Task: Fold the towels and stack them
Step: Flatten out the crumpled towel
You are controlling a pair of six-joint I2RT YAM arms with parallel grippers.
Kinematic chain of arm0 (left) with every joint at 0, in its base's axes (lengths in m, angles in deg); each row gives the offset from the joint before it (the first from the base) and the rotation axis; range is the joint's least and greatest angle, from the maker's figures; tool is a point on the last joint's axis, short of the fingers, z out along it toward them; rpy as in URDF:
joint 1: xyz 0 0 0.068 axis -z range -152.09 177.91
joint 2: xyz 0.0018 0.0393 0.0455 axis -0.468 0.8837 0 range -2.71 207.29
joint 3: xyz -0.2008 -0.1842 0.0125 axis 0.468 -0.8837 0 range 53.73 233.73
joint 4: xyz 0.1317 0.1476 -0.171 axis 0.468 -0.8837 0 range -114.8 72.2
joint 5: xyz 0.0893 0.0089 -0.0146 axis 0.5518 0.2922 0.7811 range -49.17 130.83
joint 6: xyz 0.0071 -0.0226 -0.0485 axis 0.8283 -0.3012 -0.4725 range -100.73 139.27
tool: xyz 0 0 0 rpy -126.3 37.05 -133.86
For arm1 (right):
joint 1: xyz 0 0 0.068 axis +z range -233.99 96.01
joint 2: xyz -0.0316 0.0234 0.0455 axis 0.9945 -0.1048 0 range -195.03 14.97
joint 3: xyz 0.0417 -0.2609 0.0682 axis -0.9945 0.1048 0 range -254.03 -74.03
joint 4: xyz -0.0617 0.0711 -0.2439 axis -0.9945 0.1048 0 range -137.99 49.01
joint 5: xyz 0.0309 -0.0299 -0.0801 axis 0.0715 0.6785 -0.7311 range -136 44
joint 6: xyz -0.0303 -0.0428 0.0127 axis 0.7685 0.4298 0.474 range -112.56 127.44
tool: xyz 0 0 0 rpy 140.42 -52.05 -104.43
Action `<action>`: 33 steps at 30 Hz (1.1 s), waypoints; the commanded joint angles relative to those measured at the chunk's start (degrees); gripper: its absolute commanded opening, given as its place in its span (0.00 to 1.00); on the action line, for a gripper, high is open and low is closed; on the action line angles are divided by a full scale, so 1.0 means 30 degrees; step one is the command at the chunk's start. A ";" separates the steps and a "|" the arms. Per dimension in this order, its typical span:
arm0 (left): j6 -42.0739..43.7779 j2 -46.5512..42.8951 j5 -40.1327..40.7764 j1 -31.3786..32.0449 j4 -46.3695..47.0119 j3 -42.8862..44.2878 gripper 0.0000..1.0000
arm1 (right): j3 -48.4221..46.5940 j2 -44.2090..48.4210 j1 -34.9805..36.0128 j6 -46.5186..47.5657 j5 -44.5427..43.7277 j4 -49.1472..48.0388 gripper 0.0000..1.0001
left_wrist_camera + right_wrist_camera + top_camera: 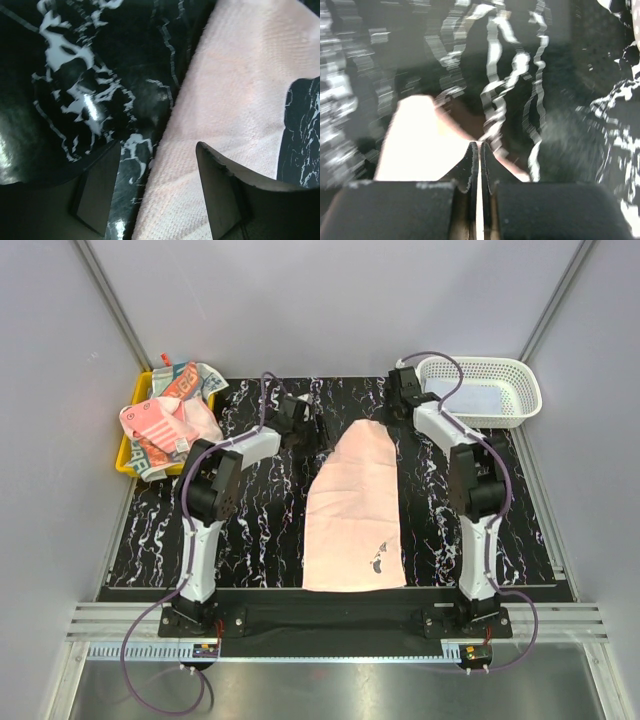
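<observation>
A: Pink towel?
B: Mid mat. Long axis runs from mat's near edge to far edge, narrow end far.
A: Grippers?
B: Left gripper wide, straddling towel edge. Right gripper closed at far corner.

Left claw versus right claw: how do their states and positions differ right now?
The left claw is open; the right claw is shut. The left claw straddles the pink towel's left edge, with one finger over the mat; the right claw sits at the towel's far right corner. Both are at the same towel's far end.
</observation>
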 commanded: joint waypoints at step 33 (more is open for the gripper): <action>0.1939 -0.5321 0.6488 0.5417 -0.6235 0.0339 0.66 | 2.7502 2.1354 1.2856 -0.9970 -0.5713 -0.5792 0.00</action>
